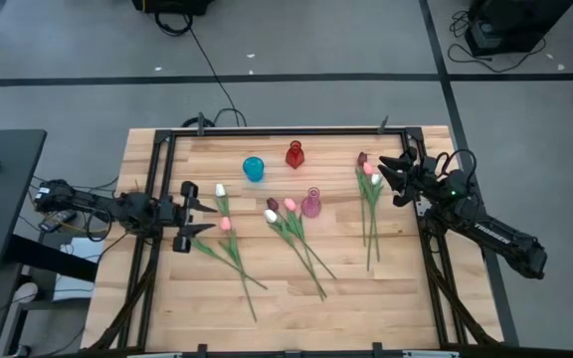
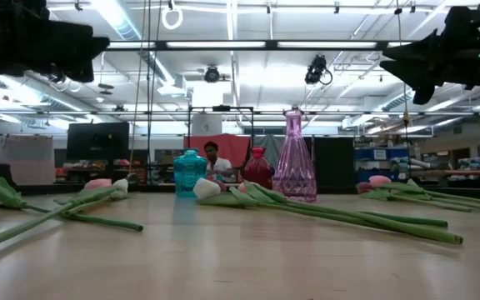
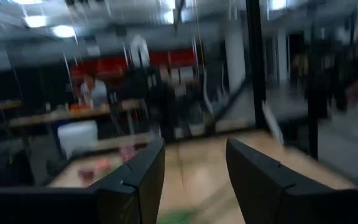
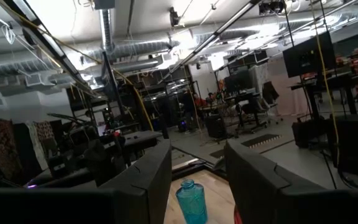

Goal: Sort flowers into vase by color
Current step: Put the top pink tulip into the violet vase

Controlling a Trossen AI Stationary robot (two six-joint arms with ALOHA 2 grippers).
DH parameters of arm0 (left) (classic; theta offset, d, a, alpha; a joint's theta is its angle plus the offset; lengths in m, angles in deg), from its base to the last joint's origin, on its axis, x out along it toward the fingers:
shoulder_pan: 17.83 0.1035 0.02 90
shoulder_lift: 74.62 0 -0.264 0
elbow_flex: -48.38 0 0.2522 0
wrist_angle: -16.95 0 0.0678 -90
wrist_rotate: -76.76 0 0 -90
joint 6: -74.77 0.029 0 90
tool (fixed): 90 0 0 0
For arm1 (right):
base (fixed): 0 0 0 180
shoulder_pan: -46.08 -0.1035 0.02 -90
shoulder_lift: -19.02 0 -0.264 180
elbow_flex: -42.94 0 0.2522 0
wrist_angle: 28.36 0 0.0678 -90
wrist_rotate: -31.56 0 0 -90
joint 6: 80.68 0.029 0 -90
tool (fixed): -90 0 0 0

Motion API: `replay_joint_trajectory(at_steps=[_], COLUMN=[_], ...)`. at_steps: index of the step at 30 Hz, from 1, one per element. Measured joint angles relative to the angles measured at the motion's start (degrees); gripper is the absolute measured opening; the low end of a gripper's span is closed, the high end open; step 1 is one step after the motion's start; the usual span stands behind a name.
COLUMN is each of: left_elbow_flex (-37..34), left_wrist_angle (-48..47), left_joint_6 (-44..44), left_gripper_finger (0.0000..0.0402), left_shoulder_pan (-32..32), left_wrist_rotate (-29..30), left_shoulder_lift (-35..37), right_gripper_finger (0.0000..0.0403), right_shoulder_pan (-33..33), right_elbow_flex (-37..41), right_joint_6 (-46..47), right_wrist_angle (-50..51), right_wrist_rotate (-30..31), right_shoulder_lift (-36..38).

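Three loose groups of tulips lie flat on the wooden table: a left group (image 1: 229, 239), a middle group (image 1: 294, 231) and a right group (image 1: 369, 207), with white, pink and dark heads. At the far middle a blue vase (image 1: 254, 168), a red vase (image 1: 294, 154) and a pink glass vase (image 1: 311, 203) stand upright. My left gripper (image 1: 201, 214) hovers open just left of the left group. My right gripper (image 1: 394, 177) hovers open beside the heads of the right group. Both wrist views show nothing between the fingers.
A black metal frame (image 1: 267, 131) runs along the table's far edge and down both sides. Bare wood lies toward the near edge (image 1: 286, 318). In the low view the pink vase (image 2: 295, 158) stands tallest, with a person seated in the room behind the blue vase (image 2: 189, 173).
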Motion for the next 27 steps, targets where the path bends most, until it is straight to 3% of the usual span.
replay_joint_trajectory(at_steps=[10,15,27], left_elbow_flex=[0.0,0.0,0.0], left_wrist_angle=[19.4,21.0,20.4], left_joint_6=[-7.5,-7.8,-7.8], left_gripper_finger=[0.0176,0.0176,0.0176], left_shoulder_pan=[0.0,0.0,0.0], left_wrist_rotate=[0.0,0.0,0.0], left_shoulder_lift=[0.0,0.0,0.0], right_gripper_finger=[0.0158,0.0158,0.0158], right_shoulder_pan=[0.0,0.0,0.0], right_elbow_flex=[0.0,0.0,0.0], right_joint_6=[0.0,0.1,0.0], right_wrist_angle=[-0.3,-4.6,-8.6], right_wrist_rotate=[0.2,1.8,-3.5], right_shoulder_lift=[0.0,0.0,0.0])
